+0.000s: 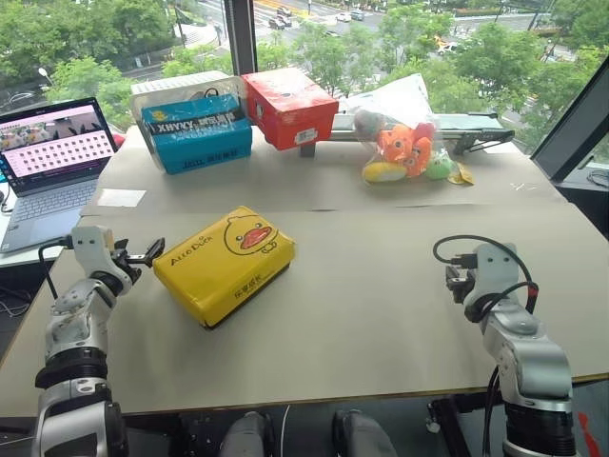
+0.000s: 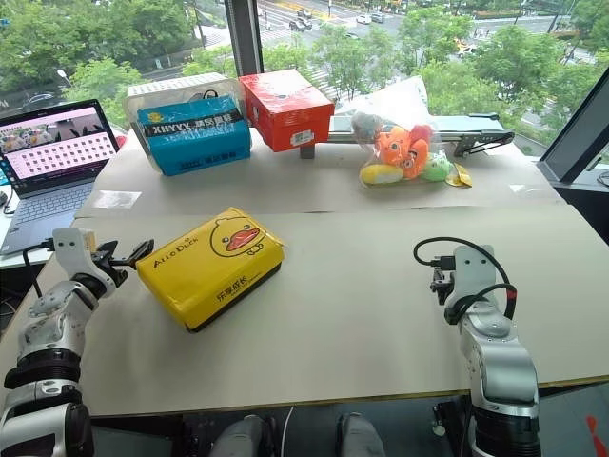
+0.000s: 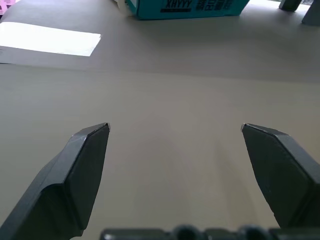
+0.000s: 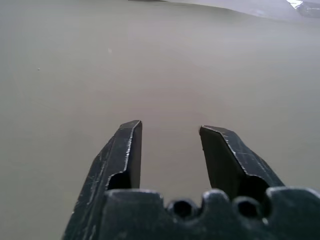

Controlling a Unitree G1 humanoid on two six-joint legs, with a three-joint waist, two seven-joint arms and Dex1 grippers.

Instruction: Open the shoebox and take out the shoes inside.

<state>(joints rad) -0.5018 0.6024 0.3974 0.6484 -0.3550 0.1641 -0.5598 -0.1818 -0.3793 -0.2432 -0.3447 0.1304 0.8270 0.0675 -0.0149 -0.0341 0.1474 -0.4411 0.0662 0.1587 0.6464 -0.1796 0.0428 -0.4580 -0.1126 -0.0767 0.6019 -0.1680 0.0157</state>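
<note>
So the shoebox (image 1: 225, 264) sat closed on the table (image 1: 381, 314), yellow duck lid up, turned at an angle, a bit left of centre and around the middle front to back. The shoes were presumably inside, nothing to see of them with the lid on. The left gripper (image 1: 145, 255) hung just beside the box's left end, not touching, jaws spread wide, and in the left wrist view its fingers (image 3: 82, 165) had only bare tabletop between them. My guess was it had lined up there to catch the lid edge. The right gripper (image 4: 170, 137) was well off to the right over bare table, jaws partly apart and holding nothing, probably just waiting. The blue box (image 1: 198, 133), red box (image 1: 289, 107) and bag of plush toys (image 1: 404, 148) were parked along the back, well out of the way
</note>
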